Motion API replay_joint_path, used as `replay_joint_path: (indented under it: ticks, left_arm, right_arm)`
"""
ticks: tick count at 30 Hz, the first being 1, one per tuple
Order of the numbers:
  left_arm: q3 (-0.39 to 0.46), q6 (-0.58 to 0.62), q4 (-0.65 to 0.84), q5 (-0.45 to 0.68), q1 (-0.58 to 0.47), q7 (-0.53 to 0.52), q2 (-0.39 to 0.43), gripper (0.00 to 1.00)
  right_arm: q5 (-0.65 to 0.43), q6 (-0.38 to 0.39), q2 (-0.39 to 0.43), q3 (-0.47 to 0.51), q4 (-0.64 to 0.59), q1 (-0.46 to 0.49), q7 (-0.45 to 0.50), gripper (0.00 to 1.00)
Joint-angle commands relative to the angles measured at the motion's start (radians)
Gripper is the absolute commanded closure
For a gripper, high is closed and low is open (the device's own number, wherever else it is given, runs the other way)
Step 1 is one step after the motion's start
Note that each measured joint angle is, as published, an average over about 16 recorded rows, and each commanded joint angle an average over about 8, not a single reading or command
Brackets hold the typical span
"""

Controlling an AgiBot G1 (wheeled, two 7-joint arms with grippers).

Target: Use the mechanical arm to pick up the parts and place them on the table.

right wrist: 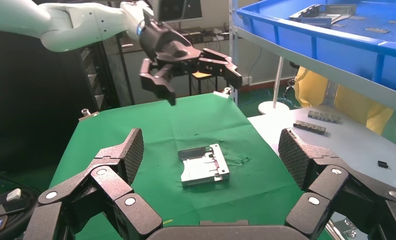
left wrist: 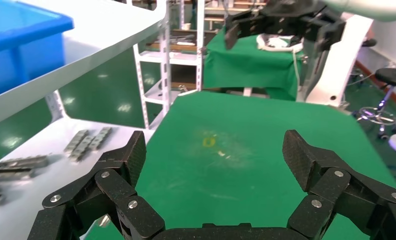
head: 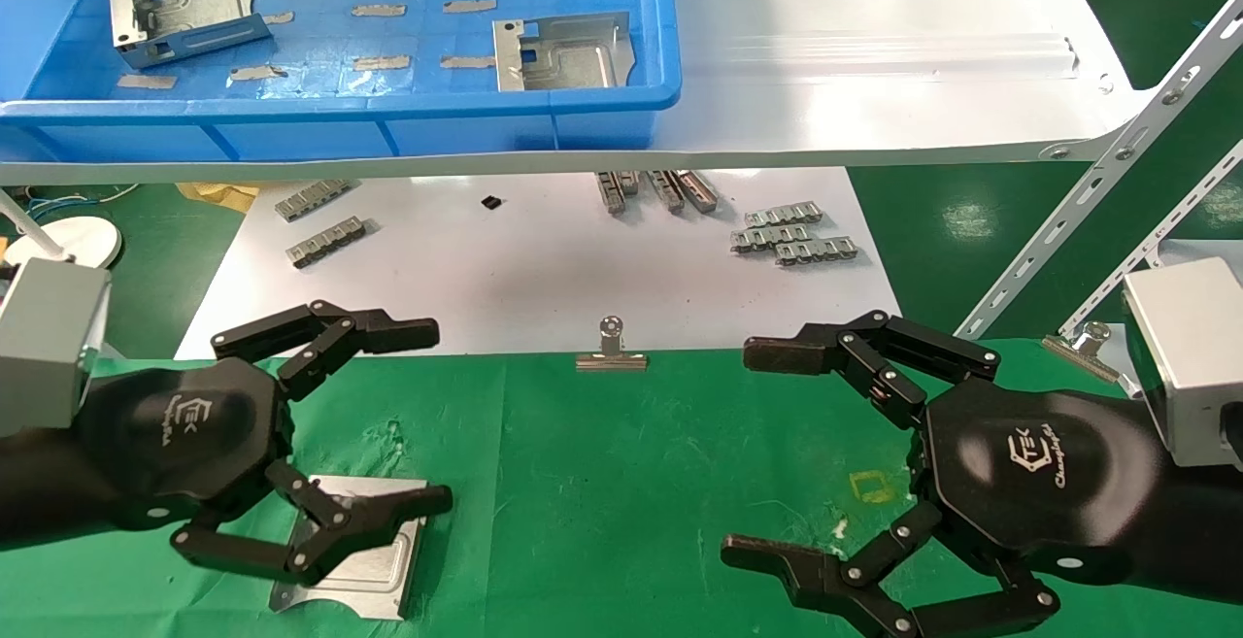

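One silver part (head: 364, 575) lies flat on the green table (head: 621, 483) at the front left; it also shows in the right wrist view (right wrist: 203, 165). My left gripper (head: 434, 415) is open and empty, raised above that part, its lower fingers over it in the head view. Two more parts (head: 184, 2) (head: 563, 53) sit in the blue tray (head: 621, 94) on the white shelf. My right gripper (head: 740, 453) is open and empty over the table's right side. In the left wrist view my left gripper (left wrist: 216, 150) frames only bare green cloth.
Small ribbed metal strips (head: 791, 235) (head: 325, 240) lie on the white sheet (head: 544, 279) under the shelf. A binder clip (head: 610, 352) holds the cloth's far edge, another (head: 1083, 342) is at the right. Slanted perforated shelf struts (head: 1097, 172) stand at the right.
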Motion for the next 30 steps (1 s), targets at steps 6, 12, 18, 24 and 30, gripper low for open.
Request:
replay_joint_path:
  ticks: [6, 12, 18, 24, 30]
  left_arm:
    - [-0.074, -0.012, -0.13, -0.006, 0.061, -0.09, -0.017, 0.0]
    - [-0.126, -0.02, -0.221, -0.011, 0.103, -0.152, -0.029, 0.0]
    - [-0.145, -0.023, -0.254, -0.013, 0.119, -0.167, -0.034, 0.0]
    - [-0.138, -0.023, -0.241, -0.013, 0.114, -0.161, -0.033, 0.0]
    - [-0.134, -0.022, -0.233, -0.013, 0.11, -0.158, -0.032, 0.0]
  right_arm:
    - [0.0, 0.0, 0.0, 0.0, 0.0, 0.0, 0.0, 0.0]
    - [0.0, 0.0, 0.0, 0.0, 0.0, 0.0, 0.0, 0.0]
    - [0.0, 0.0, 0.0, 0.0, 0.0, 0.0, 0.0, 0.0]
    - [0.0, 0.0, 0.0, 0.0, 0.0, 0.0, 0.0, 0.0]
    - [0.0, 0.0, 0.0, 0.0, 0.0, 0.0, 0.0, 0.0]
